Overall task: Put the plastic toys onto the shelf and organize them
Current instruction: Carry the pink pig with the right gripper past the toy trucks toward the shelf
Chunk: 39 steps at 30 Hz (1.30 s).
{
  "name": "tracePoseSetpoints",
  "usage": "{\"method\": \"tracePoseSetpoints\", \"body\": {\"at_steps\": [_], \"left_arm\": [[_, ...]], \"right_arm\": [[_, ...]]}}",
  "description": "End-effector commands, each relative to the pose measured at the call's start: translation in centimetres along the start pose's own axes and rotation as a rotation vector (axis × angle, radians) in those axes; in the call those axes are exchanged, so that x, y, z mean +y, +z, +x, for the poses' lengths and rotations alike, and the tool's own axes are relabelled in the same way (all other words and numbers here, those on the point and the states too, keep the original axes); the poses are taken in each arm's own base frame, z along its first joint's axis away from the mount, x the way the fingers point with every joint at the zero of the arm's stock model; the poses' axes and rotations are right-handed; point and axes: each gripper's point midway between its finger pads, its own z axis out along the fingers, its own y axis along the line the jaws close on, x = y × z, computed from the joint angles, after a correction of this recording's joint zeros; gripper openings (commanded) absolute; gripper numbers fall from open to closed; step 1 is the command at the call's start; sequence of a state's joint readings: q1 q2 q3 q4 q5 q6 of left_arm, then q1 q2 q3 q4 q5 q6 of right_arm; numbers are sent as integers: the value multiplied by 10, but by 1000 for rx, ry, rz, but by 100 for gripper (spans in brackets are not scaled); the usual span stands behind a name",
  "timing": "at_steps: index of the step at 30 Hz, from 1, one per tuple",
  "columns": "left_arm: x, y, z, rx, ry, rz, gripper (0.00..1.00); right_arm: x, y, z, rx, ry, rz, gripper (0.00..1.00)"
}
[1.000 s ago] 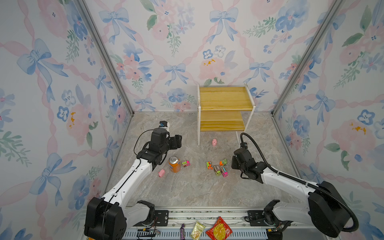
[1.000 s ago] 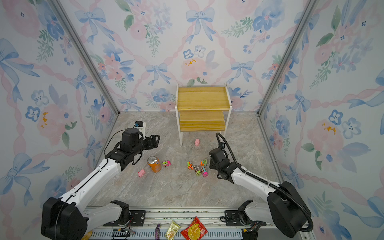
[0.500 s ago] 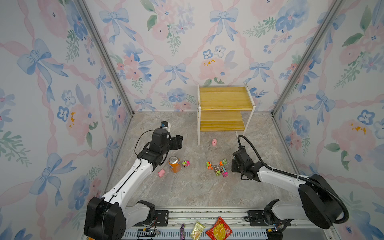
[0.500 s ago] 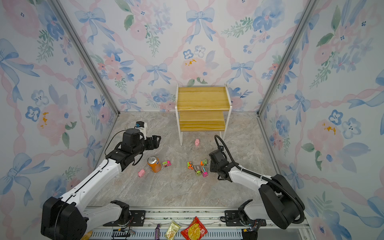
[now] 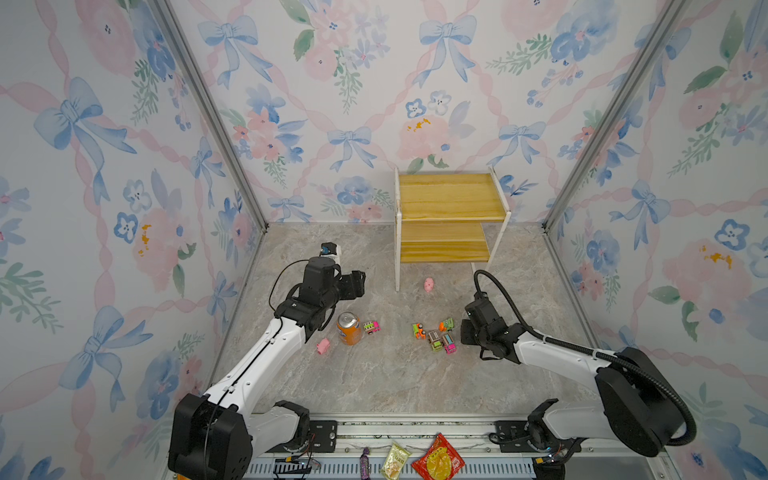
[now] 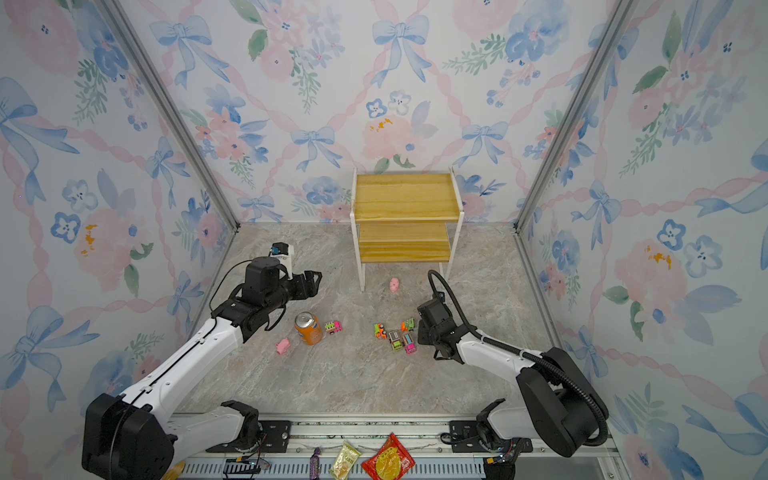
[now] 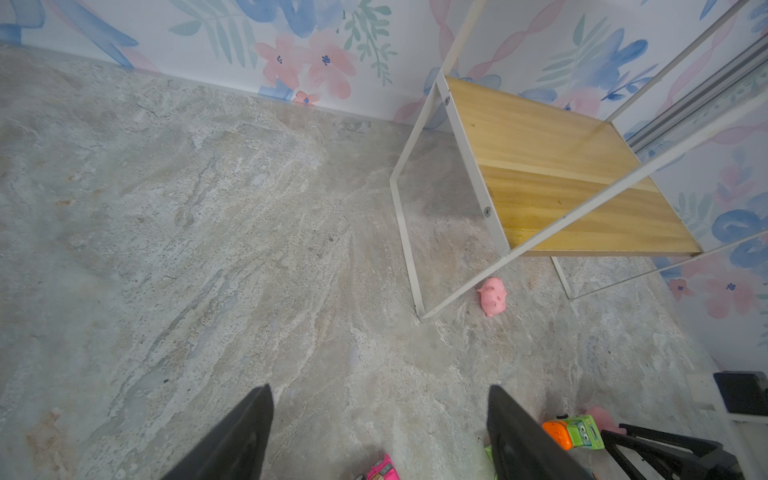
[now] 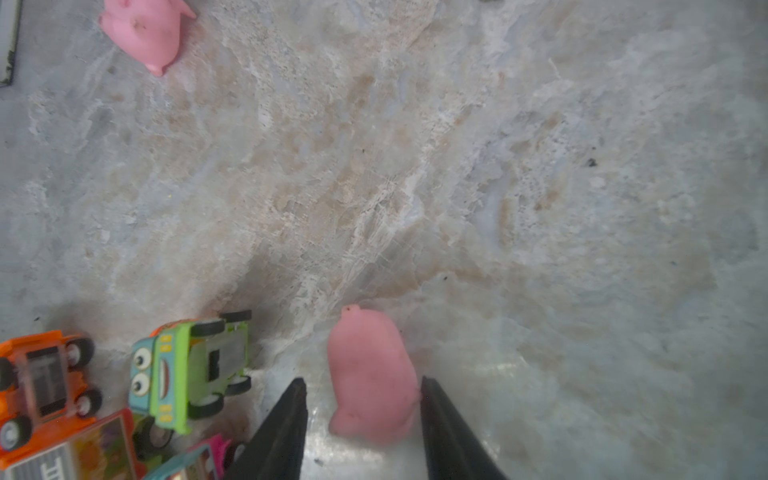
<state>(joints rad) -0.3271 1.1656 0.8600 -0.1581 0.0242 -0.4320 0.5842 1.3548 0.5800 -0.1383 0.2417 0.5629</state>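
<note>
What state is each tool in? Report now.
Left tool: open, empty.
Right tool: open around a pig, not yet clamped.

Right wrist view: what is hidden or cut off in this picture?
Small orange plastic toy truck: partly cut off by the picture's edge.
Small pink-and-teal plastic toy truck: mostly beyond the picture's edge.
Right claw: only its black fingertips show; the rest lies outside the picture.

pig (image 5: pixel 429 284) before shelf (image 5: pixel 449 199), trucks (image 5: pixel 436 334) right of can (image 5: pixel 348 328)
</note>
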Motion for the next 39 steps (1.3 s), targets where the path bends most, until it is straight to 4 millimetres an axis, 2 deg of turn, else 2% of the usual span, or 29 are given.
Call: {"method": "tracePoseSetpoints", "body": {"at_steps": [1, 9, 13, 22, 33, 39], "left_arm": [[-1, 0, 3, 1, -8, 7, 82], [-2, -1, 3, 2, -7, 12, 82], [-2, -1, 3, 0, -6, 9, 82], [-5, -1, 3, -4, -5, 26, 82], [-7, -2, 2, -11, -4, 36, 82], [-6, -2, 2, -13, -3, 33, 82]], "right_arm": [[5, 1, 6, 14, 3, -14, 47], [4, 3, 3, -32, -48, 29, 50], [1, 3, 0, -106, -58, 52, 55], [4, 2, -3, -255, -82, 0, 61], [13, 7, -6, -331, -147, -58, 54], [13, 15, -6, -318, -146, -64, 43]]}}
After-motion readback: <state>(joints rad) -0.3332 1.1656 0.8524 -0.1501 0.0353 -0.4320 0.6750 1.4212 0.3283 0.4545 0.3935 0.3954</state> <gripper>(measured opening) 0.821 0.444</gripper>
